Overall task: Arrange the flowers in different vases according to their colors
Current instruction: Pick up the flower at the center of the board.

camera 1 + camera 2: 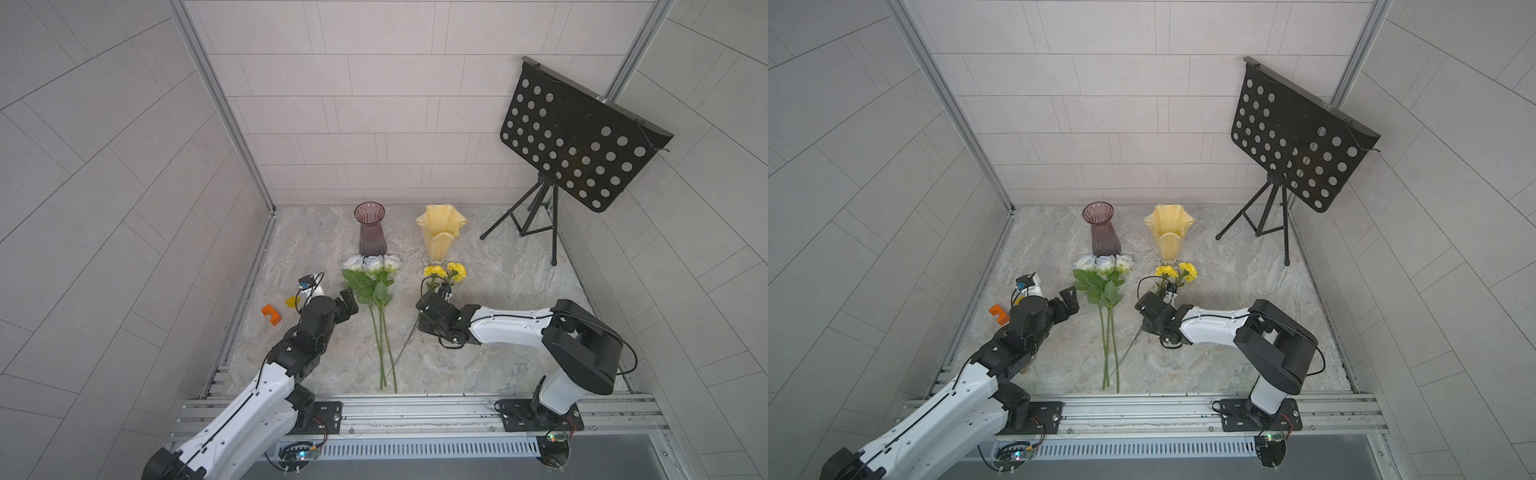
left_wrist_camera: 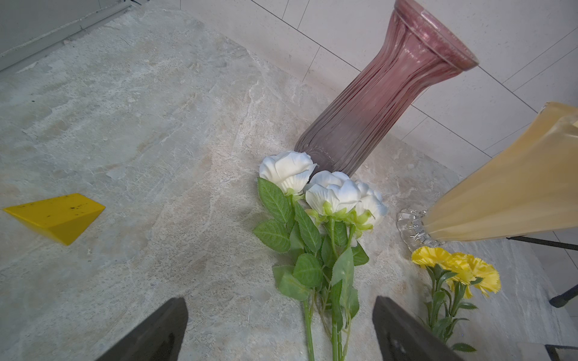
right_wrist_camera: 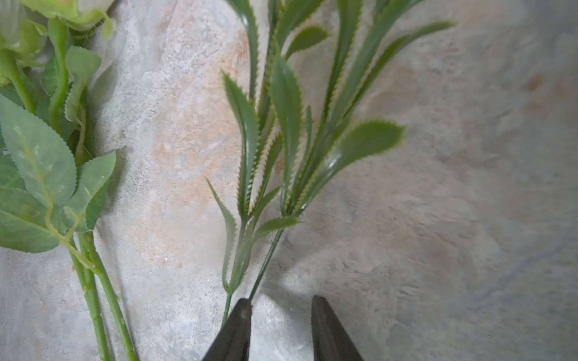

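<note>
I record white roses flat on the surface, heads at the purple vase, yellow blooms lying by the yellow vase, left jaws wide beside the rose leaves, right jaws narrowly parted, one fingertip touching the yellow stems.

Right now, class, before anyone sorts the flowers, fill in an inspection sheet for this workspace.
Surface: marbled tabletop, no spills seen.
Job's things: white roses lie before the upright purple vase; yellow blooms before the upright yellow vase; both vases empty.
Clutter: orange block and yellow wedge near the tabletop's left edge.
Grippers: left pincer open, empty; right pincer open, bloom stems at one fingertip.
Cables: black cable loops at both wrists.
Surroundings: tiled walls; black music stand, far right corner.
</note>
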Tool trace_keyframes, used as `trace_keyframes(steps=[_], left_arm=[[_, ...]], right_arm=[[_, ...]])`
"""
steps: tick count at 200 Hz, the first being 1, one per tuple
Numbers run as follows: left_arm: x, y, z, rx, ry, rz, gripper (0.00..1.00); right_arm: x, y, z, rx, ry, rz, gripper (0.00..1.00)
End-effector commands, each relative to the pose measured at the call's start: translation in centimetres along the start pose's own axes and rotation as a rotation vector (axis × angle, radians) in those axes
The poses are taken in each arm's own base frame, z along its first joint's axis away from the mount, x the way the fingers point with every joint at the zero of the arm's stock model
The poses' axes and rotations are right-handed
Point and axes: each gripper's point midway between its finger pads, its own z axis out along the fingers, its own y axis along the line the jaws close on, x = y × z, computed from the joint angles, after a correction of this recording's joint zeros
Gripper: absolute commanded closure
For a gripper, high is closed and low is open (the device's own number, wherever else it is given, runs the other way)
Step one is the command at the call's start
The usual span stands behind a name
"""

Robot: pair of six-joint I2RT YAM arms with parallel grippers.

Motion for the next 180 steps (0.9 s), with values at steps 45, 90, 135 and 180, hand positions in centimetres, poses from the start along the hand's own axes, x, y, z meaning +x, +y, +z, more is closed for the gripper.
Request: trace_keyframes(steps=[45,90,135,180], left_arm=[[-0.6,-0.4,-0.2,0.011,-0.014,0.013,0.00],[-0.7,-0.5,-0.3,0.015,-0.015,0.011,0.00],[-0.8,-0.5,-0.4,0.018,-0.014,0.012,0.00],[-0.8,-0.5,-0.3,0.017,-0.014,0.013,0.00]], right_arm=[[0.4,-1.0,0.9,0.071,0.004,-0.001,0.60],[0.2,-2.0,0.9,0.159,-0.001,-0.021,0.68],[0.2,-2.9,0.5,0.192,-0.006,-0.029,0.80],[-0.4,-5.2,-0.8,0.230,-0.035,-0.037,0.86]])
